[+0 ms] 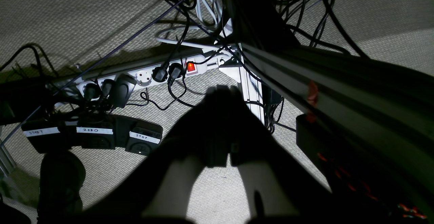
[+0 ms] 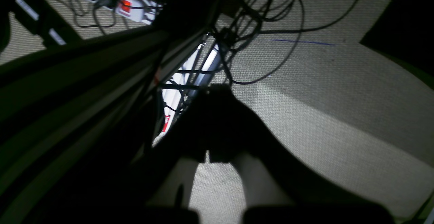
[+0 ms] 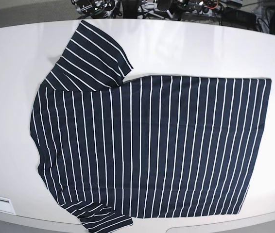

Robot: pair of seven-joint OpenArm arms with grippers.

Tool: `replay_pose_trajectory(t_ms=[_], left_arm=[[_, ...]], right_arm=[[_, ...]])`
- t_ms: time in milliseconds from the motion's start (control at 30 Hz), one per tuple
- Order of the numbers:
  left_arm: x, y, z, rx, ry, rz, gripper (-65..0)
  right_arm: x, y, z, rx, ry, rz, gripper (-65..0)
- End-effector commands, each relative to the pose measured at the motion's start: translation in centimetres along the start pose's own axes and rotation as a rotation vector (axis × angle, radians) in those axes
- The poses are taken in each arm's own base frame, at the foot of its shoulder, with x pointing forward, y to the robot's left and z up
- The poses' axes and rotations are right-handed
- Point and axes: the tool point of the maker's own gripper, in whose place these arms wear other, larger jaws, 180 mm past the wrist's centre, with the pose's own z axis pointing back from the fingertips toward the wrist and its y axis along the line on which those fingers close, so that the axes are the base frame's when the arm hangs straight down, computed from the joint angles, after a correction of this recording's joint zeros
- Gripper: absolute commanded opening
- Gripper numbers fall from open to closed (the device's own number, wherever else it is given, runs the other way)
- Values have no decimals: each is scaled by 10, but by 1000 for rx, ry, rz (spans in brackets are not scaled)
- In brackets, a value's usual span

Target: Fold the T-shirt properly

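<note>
The T-shirt, dark navy with thin white stripes, lies spread flat on the white table in the base view. Its neck end points left and its hem right, with one sleeve angled toward the far edge and the other at the near edge. Neither arm shows in the base view. My left gripper is a dark silhouette hanging over the carpeted floor, jaws together and holding nothing. My right gripper hangs the same way beside the table frame, shut and empty.
Under the left wrist lie a white power strip with a lit red switch, three black pedals labelled START, ZERO and STOP, tangled cables and an aluminium frame leg. Equipment crowds the table's far edge.
</note>
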Motion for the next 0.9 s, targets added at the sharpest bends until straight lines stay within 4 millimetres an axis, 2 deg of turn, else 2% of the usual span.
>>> replay_pose_trajectory(t_ms=[0, 167, 367, 667, 867], left_arm=[[2, -1, 0, -9, -10, 1, -650], [2, 0, 0, -8, -10, 0, -650], [2, -1, 0, -8, -10, 0, -650], [-4, -1, 0, -8, 26, -1, -650], [-2, 7, 3, -34, 101, -24, -650]], right_arm=[[8, 3, 0, 12, -29, -2, -650], [13, 7, 1, 35, -58, 2, -650], [8, -4, 0, -22, -29, -7, -650], [8, -4, 1, -23, -29, -6, -650], [-12, 9, 5, 57, 124, 101, -650]])
